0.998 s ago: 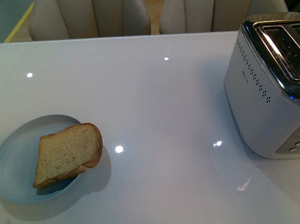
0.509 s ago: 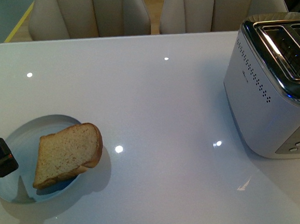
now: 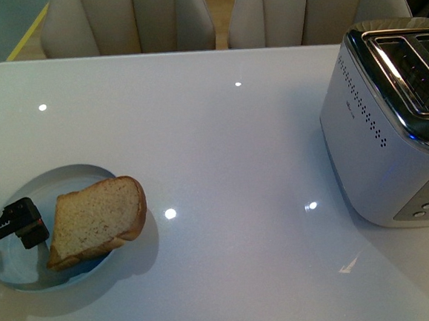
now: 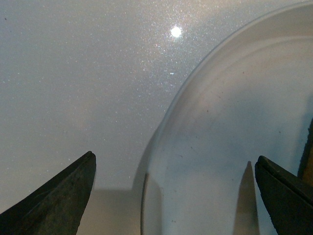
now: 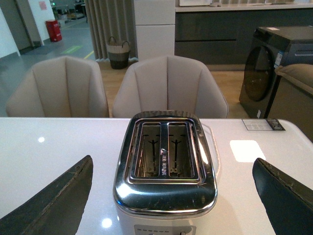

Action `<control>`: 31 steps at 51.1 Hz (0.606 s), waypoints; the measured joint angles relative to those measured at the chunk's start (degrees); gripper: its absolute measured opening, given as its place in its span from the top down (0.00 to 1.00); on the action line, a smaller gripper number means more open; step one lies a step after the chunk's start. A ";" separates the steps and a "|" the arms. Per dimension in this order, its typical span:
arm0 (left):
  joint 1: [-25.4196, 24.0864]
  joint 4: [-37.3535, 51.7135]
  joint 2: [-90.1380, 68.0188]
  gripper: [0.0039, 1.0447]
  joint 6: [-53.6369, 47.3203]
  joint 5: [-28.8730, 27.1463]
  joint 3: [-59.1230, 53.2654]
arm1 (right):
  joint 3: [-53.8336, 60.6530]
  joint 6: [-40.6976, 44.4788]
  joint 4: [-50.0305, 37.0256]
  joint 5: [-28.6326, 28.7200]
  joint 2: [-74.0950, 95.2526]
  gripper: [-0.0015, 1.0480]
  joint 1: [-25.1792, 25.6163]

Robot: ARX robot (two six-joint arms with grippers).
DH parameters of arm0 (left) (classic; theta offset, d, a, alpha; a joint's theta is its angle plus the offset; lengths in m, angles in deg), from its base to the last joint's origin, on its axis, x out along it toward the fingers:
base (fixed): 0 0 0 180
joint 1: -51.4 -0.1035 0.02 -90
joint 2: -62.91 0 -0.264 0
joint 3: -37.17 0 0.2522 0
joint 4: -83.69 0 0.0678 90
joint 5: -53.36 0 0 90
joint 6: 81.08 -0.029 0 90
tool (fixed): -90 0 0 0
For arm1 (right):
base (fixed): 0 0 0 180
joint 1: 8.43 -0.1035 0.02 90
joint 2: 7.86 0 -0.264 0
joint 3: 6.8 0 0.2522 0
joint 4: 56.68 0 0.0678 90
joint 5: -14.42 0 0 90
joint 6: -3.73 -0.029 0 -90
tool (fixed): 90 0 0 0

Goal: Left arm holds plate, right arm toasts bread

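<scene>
The task is, as I judge it, at its very beginning, and neither of its two parts is done. The round shallow pale blue-grey plate (image 3: pixel 71 179) stands on the glossy white table (image 3: pixel 234 129), and the slice of light brown speckled bread (image 3: pixel 96 220) lies flat on the plate, with its rounded top reaching over the plate rim on the side toward the silver two-slot toaster (image 3: pixel 391 132). The toaster stands well apart from the plate, and in the right wrist view both of its slots are empty. The black left end effector (image 4: pixel 174 157) is at the plate rim on the side away from the toaster. Its jaws are apart, one over the bare table outside the plate and one over the plate's inner surface, so the rim runs between them. It is not clamped on the rim, and I cannot tell if a jaw touches the plate. The right end effector (image 5: pixel 172 161) is far from the plate and faces the toaster, its jaws spread wide and holding nothing. What is left, I think, is nearly all: to close the left jaws on the plate rim, to take the bread off the plate with the right arm, and to put it into a slot.
</scene>
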 joint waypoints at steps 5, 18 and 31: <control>0.00 -0.39 -0.76 0.07 -0.09 -0.24 0.92 | 0.00 0.00 0.00 0.00 0.00 0.09 0.00; -0.55 -0.63 -1.95 0.52 2.64 1.27 2.03 | 0.00 0.02 0.00 0.00 0.00 0.09 0.00; -0.57 -0.26 -2.56 0.87 6.45 5.46 2.29 | 0.00 0.00 0.00 0.00 0.00 0.09 0.00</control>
